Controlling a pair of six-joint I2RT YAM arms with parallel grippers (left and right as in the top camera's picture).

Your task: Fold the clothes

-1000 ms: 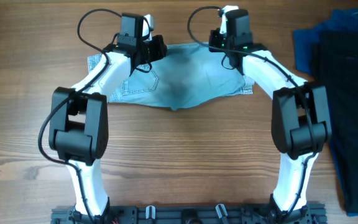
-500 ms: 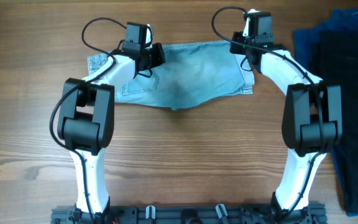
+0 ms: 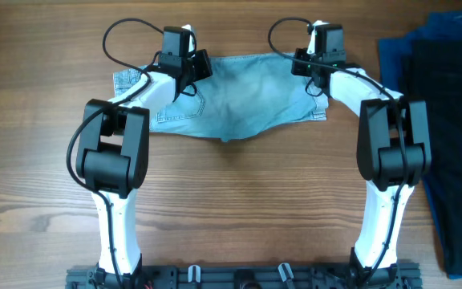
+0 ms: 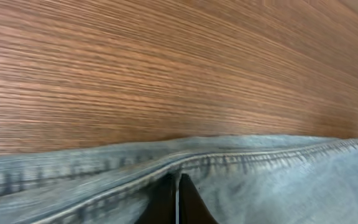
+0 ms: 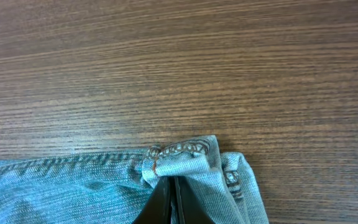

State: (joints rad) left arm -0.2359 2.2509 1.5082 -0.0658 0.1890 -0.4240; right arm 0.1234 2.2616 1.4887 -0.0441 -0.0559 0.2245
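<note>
Toward 12 o'clock on the tabletop [image 3: 239, 201], a light denim garment [image 3: 247, 96] lies spread flat. The left pincer [image 4: 176, 193] is shut and empty just over its far hem near 11 o'clock, and the right pincer [image 5: 172, 194] is shut and empty just over a bunched corner near 1 o'clock. Dark clothes [image 3: 447, 120] sit heaped at 3 o'clock.

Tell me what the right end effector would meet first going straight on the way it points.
The denim shorts: their bunched hem is just ahead of the right end effector. Past that only table shows, though depth is unclear.
</note>
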